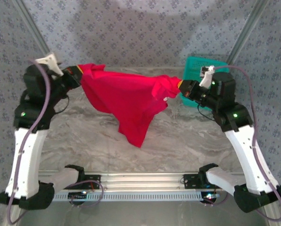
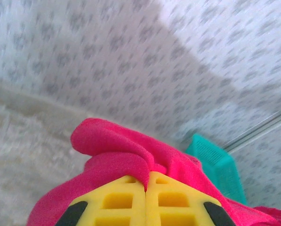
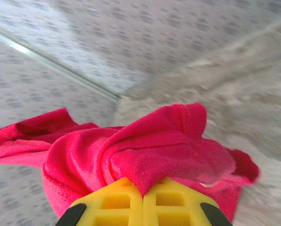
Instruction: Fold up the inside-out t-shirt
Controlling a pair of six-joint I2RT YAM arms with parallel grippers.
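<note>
A patterned grey-blue backdrop (image 1: 140,28) closes the scene at the back and on both sides. Below it lies a pale, marble-patterned table (image 1: 84,141).

Two white and black robot arms rise from the near edge of the table, the left arm (image 1: 27,141) on the left and the right arm (image 1: 244,141) on the right. Each bends inward at the top.

Between them hangs the inside-out t-shirt (image 1: 126,99), bright red, stretched in the air above the middle of the table. Its upper edge runs almost straight from one gripper to the other. The rest of the cloth drapes down into a point. Whether that point touches the table cannot be told.

A silver rail (image 1: 140,179) runs along the near edge, between the arm bases.

A teal mesh basket (image 1: 196,63) stands at the far right of the table, behind the right arm's wrist, which covers its lower right part. The basket is apart from the shirt.

The left gripper (image 1: 76,73) is clamped on the shirt's left end. From the left wrist camera its yellow fingers (image 2: 126,202) meet, with red cloth bunched just past them. The right gripper (image 1: 181,86) is clamped on the right end, cloth crumpled beyond its closed yellow tips.

A purple cable runs along each arm.

Count: two arms, two grippers, two cables, one shirt, one basket, one rail.
</note>
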